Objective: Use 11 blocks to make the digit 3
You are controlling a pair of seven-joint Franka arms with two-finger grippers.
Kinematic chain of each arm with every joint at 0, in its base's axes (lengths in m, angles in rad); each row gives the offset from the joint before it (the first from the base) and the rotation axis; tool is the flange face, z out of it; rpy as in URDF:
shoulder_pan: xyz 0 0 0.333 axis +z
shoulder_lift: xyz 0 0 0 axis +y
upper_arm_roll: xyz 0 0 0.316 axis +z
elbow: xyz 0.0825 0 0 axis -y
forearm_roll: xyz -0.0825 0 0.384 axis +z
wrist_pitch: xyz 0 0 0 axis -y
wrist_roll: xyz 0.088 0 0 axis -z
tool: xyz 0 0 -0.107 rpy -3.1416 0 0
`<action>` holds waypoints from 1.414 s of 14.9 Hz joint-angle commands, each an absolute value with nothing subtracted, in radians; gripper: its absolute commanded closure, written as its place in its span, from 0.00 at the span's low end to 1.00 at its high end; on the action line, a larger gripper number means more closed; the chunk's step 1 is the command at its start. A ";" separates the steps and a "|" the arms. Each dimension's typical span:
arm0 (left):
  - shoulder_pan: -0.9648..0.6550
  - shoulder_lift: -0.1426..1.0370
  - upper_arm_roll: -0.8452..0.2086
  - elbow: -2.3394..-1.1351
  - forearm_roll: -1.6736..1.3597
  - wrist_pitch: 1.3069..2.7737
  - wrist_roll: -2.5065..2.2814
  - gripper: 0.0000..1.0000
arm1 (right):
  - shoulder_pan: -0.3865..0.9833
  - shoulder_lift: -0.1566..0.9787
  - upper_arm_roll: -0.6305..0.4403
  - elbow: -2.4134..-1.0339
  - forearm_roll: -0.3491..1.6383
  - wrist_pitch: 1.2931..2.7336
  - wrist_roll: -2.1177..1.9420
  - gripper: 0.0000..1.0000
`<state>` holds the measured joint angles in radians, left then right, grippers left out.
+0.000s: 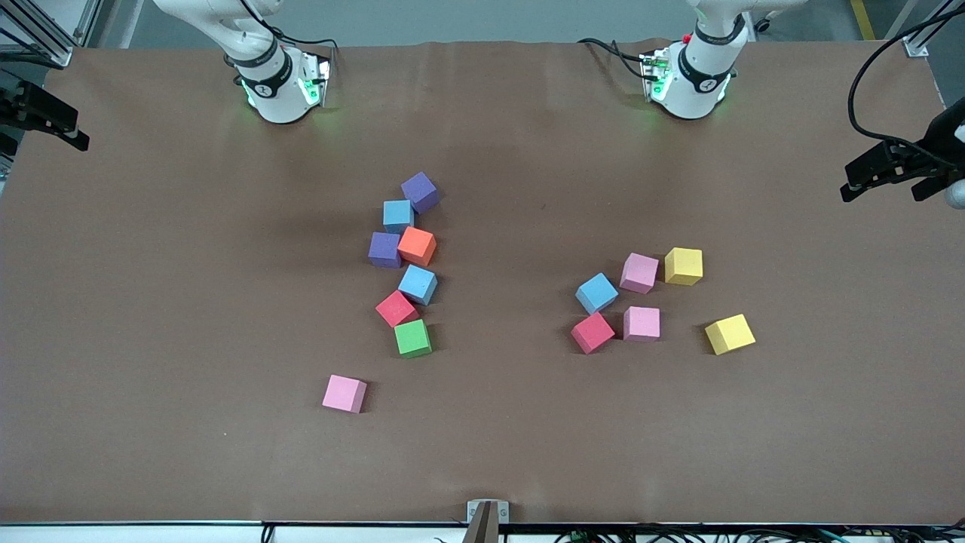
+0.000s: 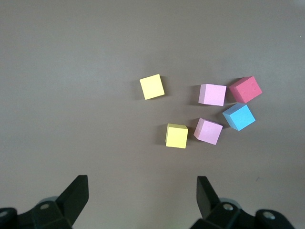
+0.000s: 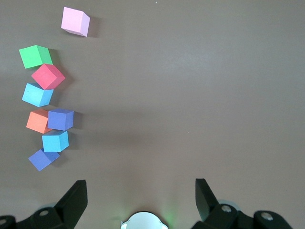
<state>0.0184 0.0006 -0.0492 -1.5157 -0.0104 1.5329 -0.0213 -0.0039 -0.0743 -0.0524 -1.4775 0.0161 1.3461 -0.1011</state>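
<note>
A: Front view first. What do the blocks look like?

B: Small matte cubes in two loose groups on the brown table (image 1: 188,302). The middle group runs from a purple block (image 1: 420,191) nearest the bases, through a blue block (image 1: 398,216), a second purple block (image 1: 385,250) touching an orange block (image 1: 417,246), another blue block (image 1: 418,283), a red block (image 1: 396,308) and a green block (image 1: 413,338). A lone pink block (image 1: 344,394) lies nearer the camera, apart from them.

A: And the other group?

B: Toward the left arm's end: a blue cube (image 1: 597,292), a red cube (image 1: 592,332), two pink cubes (image 1: 639,272) (image 1: 641,323) and two yellow cubes (image 1: 684,265) (image 1: 730,334). No figure of a 3 is formed.

A: The grippers?

B: The left gripper (image 1: 893,175) hangs at that end's edge, the right gripper (image 1: 45,113) at the right arm's end, both well apart from every block.

A: Left wrist view?

B: The left gripper's (image 2: 143,200) jaws are spread wide and empty. The six cubes lie on the cloth well apart from the fingers (image 2: 76,195), none between them.

A: Right wrist view?

B: The right gripper's (image 3: 140,200) jaws are also spread and empty. The column of seven blocks and the lone pink one lie off to one side of the fingers (image 3: 74,198), not between them.
</note>
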 commanded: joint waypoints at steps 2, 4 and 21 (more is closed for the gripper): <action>0.020 0.003 -0.060 -1.503 -0.015 1.528 -0.035 0.00 | 0.000 -0.089 -0.052 -1.489 0.015 1.353 -0.084 0.00; 0.017 0.015 -0.066 -1.502 -0.014 1.535 -0.037 0.00 | 0.002 -0.089 -0.052 -1.489 0.006 1.355 -0.083 0.00; 0.025 0.222 -0.075 -1.511 -0.006 1.628 -0.018 0.00 | -0.014 -0.054 -0.058 -1.479 0.001 1.354 -0.041 0.00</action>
